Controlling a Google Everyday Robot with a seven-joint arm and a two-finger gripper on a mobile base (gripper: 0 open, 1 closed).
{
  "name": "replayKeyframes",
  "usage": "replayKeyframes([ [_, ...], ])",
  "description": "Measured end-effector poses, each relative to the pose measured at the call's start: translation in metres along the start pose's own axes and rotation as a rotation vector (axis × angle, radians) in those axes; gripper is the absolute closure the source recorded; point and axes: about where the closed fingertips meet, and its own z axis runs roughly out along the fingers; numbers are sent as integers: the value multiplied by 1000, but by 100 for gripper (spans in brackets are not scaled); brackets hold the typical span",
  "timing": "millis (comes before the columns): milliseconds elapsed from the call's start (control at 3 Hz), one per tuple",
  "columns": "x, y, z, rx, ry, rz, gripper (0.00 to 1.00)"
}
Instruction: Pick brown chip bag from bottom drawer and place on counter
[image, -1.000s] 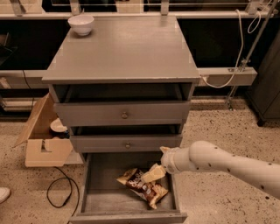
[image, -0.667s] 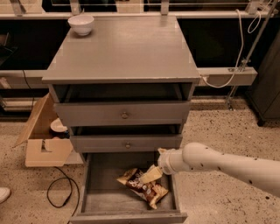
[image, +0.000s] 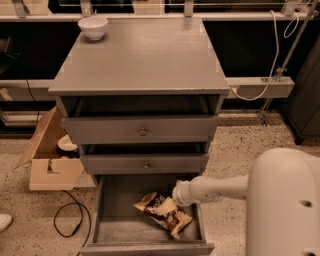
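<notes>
The brown chip bag (image: 161, 211) lies crinkled on the floor of the open bottom drawer (image: 112, 220), right of its middle. My gripper (image: 176, 198) reaches into the drawer from the right on a white arm (image: 227, 187) and sits at the bag's upper right edge, touching or just above it. The counter (image: 145, 55) is the flat grey top of the cabinet, far above the gripper.
A white bowl (image: 93, 27) stands on the counter's back left corner. The two shallower knobbed drawers (image: 142, 131) are pulled slightly out above the bottom one. An open cardboard box (image: 50, 155) and a black cable (image: 67, 220) lie on the floor at left.
The arm's big white link now fills the lower right. The gripper has shifted slightly left at the bag. The bag has not moved.
</notes>
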Motion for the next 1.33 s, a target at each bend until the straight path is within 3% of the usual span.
replayKeyframes([
  [333,28,-10,48,6,21,26,0],
  [1000,68,-3,110,-28,96,65,0],
  [1333,83,8,135,-35,152,58,17],
])
